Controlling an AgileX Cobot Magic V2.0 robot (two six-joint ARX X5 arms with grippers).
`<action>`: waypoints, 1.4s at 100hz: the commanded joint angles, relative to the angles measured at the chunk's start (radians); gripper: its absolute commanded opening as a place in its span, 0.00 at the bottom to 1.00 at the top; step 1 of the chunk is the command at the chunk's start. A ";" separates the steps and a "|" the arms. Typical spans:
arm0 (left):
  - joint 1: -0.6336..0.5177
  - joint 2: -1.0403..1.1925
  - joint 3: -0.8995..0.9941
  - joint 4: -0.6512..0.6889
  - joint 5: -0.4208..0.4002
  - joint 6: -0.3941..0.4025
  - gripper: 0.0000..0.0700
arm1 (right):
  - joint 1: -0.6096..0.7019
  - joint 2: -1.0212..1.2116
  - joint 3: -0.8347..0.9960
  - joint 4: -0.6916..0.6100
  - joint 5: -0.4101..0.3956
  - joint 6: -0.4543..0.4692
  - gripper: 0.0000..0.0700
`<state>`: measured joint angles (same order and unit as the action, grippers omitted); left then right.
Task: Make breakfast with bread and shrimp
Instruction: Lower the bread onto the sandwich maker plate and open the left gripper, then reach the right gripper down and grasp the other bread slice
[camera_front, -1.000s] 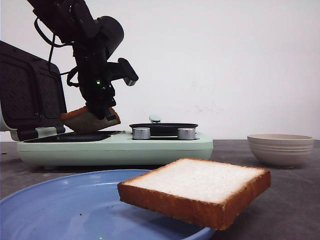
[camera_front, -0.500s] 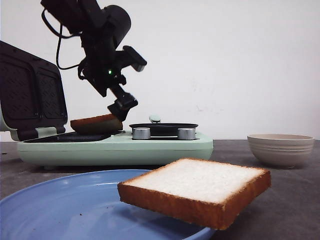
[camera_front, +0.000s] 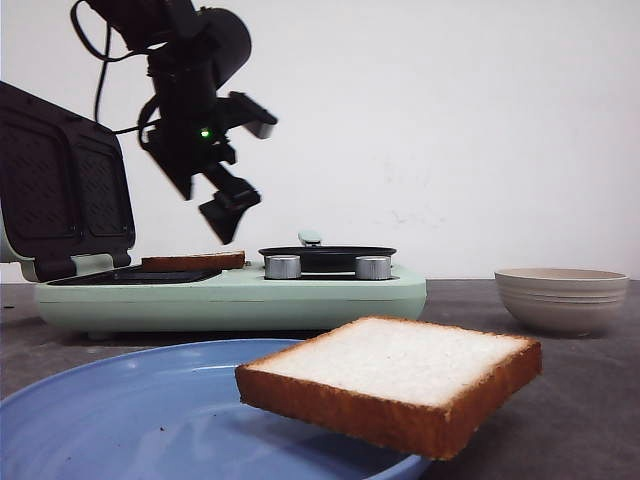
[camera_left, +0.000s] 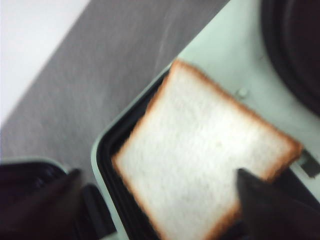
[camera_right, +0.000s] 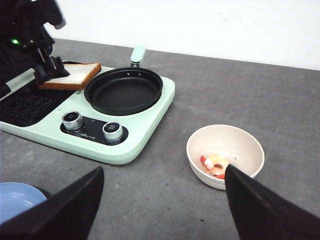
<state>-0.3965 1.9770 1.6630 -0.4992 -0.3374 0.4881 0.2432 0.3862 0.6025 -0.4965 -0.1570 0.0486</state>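
Bread on the grill, bread on the plate

One slice of bread (camera_front: 193, 262) lies flat on the dark grill plate (camera_right: 25, 107) of the green breakfast maker (camera_front: 230, 295). It sits at the edge of the grill nearest the black frying pan (camera_right: 123, 90). One corner of the slice pokes out over the green rim toward the pan. The lid (camera_front: 60, 185) of the grill stands open at the far left end of the breakfast maker.

The left gripper (camera_front: 222, 208) hangs in the air just above this slice and does not touch it. Its fingers (camera_front: 230, 200) are spread apart and hold nothing. In the left wrist view the two dark finger tips show on each side of the white slice, well apart from each other.

A second slice of bread (camera_front: 395, 378) rests on the rim of the blue plate (camera_front: 150, 420) at the near edge of the tabletop (camera_right: 200, 80). Part of it sticks out past the plate's rim.

A pale bowl (camera_right: 225, 155) stands on the tabletop to the right of the breakfast maker. Pink and white shrimp (camera_right: 216, 165) lie inside it. Two silver knobs (camera_front: 283, 267) sit on the front of the breakfast maker, below the pan.

The right gripper (camera_right: 160, 210) shows only as two dark fingers in its own wrist view. They stand wide apart with nothing between them.
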 joint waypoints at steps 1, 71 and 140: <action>-0.007 -0.048 0.020 -0.003 0.070 -0.077 0.11 | 0.005 0.012 0.013 0.017 0.001 0.002 0.68; 0.006 -0.633 0.012 -0.367 0.391 -0.342 0.00 | 0.005 0.423 0.013 0.043 -0.266 0.274 0.56; -0.063 -1.115 -0.351 -0.397 0.439 -0.449 0.00 | 0.005 0.790 0.013 0.055 -0.522 0.275 0.61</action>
<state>-0.4549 0.8700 1.3182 -0.9073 0.1024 0.0498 0.2432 1.1500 0.6025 -0.4538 -0.6712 0.3531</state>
